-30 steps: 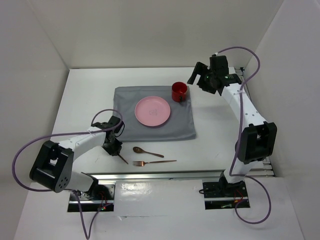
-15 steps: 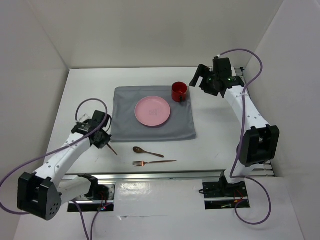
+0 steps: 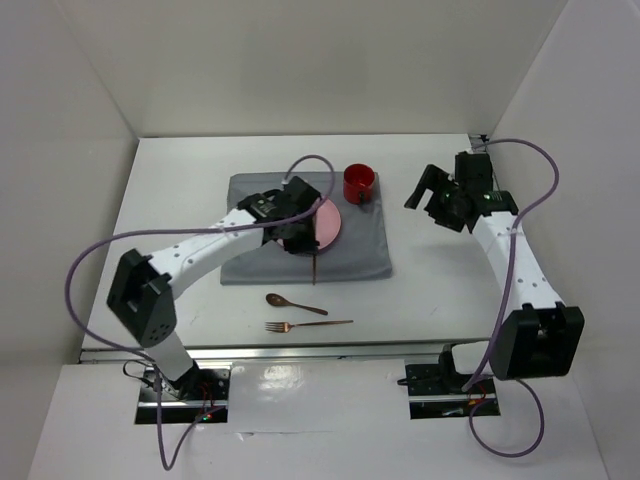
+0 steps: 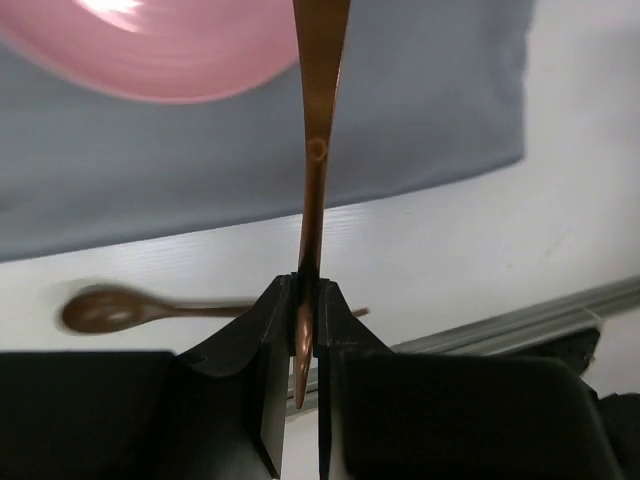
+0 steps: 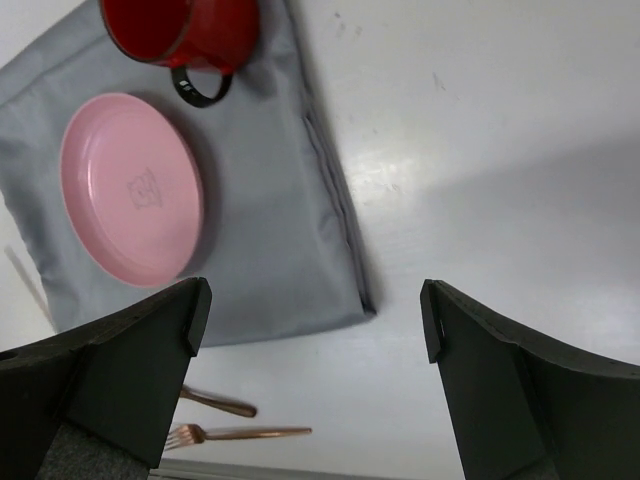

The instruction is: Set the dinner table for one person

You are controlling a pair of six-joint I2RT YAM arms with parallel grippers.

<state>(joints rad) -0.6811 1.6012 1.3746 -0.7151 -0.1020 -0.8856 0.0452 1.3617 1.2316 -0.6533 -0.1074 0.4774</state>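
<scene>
Left claw (image 4: pixel 305 292) clamps copper utensil (image 4: pixel 320 100); grey mat (image 4: pixel 420 100), pink plate (image 4: pixel 170 70), spoon (image 4: pixel 110 308) beyond.

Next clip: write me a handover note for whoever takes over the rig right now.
Left gripper: shut on a thin copper utensil, probably the knife, held over the near edge of the mat by the plate.
Right gripper: open, empty, over bare table right of the mat.
Done: plate and mug are on the mat.
Left: set down the held utensil; spoon and fork lie on the table in front of the mat, not yet placed.
</scene>
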